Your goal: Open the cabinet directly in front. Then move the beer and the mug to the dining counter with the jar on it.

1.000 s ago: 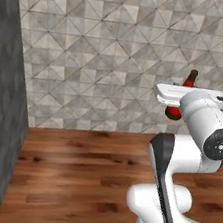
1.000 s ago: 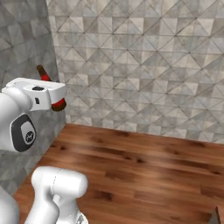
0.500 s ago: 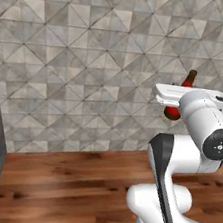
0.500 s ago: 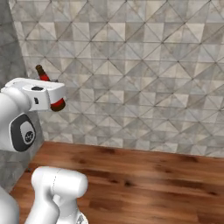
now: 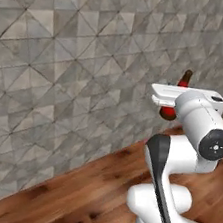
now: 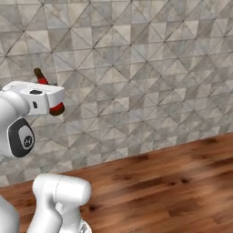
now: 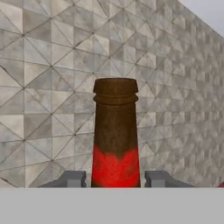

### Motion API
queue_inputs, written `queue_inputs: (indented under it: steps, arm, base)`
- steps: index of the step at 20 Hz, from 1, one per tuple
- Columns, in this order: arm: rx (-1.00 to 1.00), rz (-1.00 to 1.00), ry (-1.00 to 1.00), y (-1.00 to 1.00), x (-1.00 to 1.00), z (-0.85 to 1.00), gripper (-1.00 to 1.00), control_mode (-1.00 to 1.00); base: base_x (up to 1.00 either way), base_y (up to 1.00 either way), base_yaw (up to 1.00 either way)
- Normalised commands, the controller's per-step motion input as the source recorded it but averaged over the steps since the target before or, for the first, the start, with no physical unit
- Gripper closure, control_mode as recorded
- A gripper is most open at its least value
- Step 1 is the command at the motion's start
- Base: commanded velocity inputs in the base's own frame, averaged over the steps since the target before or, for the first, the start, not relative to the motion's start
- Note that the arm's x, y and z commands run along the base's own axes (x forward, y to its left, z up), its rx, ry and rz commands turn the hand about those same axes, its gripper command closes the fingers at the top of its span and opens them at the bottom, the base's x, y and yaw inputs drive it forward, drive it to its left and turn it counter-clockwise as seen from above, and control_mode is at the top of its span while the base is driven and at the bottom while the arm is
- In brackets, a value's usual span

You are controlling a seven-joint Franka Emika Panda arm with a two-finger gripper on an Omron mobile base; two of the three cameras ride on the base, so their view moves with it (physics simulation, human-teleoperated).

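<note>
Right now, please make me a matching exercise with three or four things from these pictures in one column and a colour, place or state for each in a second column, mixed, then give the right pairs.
Things:
1. beer
2. gripper
3. wall
4. floor

Descriptions:
A. reddish-brown wood planks
B. grey stone tiles in a triangle pattern
C. dark brown glass with a red label
D. closed on the bottle, one finger on each side

Pairs: 1-C, 2-D, 3-B, 4-A

The beer (image 7: pixel 115 140) sits between the claw (image 7: pixel 115 178) tips (wall (image 7: pixel 43 87) behind).
</note>
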Motion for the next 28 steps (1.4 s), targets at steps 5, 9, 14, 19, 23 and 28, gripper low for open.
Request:
queue_inputs:
  steps: [5,9,14,19,23,28]
  arm:
    - [0.00,0.00,0.00,0.00,0.00,0.00,1.00,1.00]
    - [0.00,0.00,0.00,0.00,0.00,0.00,1.00,1.00]
    - [0.00,0.00,0.00,0.00,0.00,0.00,1.00,1.00]
    - [0.00,0.00,0.00,0.00,0.00,0.00,1.00,1.00]
    - [0.00,0.00,0.00,0.00,0.00,0.00,1.00,1.00]
    - [0.00,0.00,0.00,0.00,0.00,0.00,1.00,1.00]
  base:
    - [0.27,0.00,-0.95]
    - [0.21,0.00,-0.97]
    - [0.28,0.00,-0.94]
    - [0.91,0.77,-0.49]
    - [1.00,1.00,-0.23]
    - [1.00,0.96,-0.17]
